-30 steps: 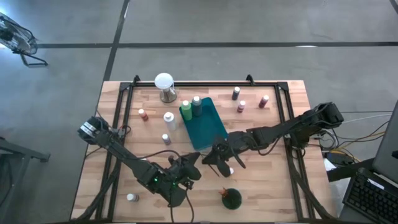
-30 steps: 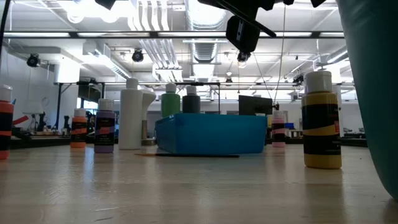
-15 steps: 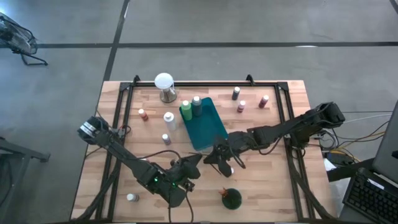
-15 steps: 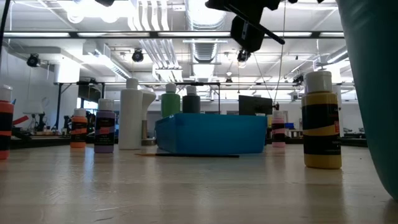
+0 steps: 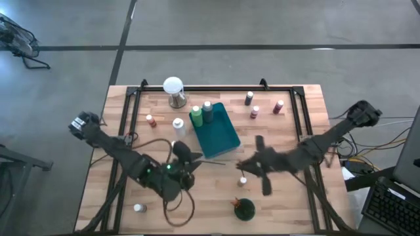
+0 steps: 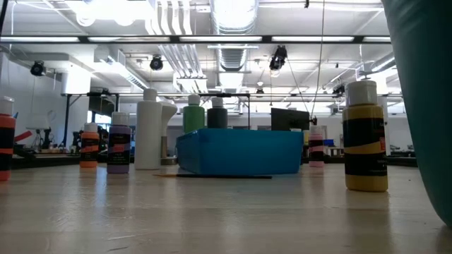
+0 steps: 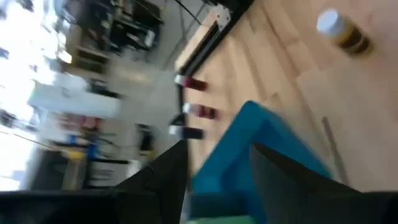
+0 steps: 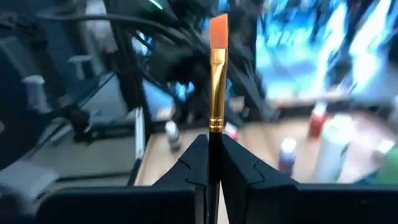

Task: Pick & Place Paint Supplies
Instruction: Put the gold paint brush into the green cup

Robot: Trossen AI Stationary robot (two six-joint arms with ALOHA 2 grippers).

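Your right gripper [image 8: 213, 163] pinches a paintbrush [image 8: 216, 68] (bristles up), just beside the teal tray [image 5: 220, 134]. Carry it over the dark green cup next and release. Left gripper [image 7: 214, 168], beside the tray's other side, waits with fingers parted.

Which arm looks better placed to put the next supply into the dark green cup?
Probably the right. Its gripper is shut on a brush, carried right of the teal tray. The left gripper is open and empty near the tray's front-left corner.

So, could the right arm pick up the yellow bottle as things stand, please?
Probably not yet: the right gripper is shut on a brush, so its fingers are full, though the yellow bottle stands unobstructed.
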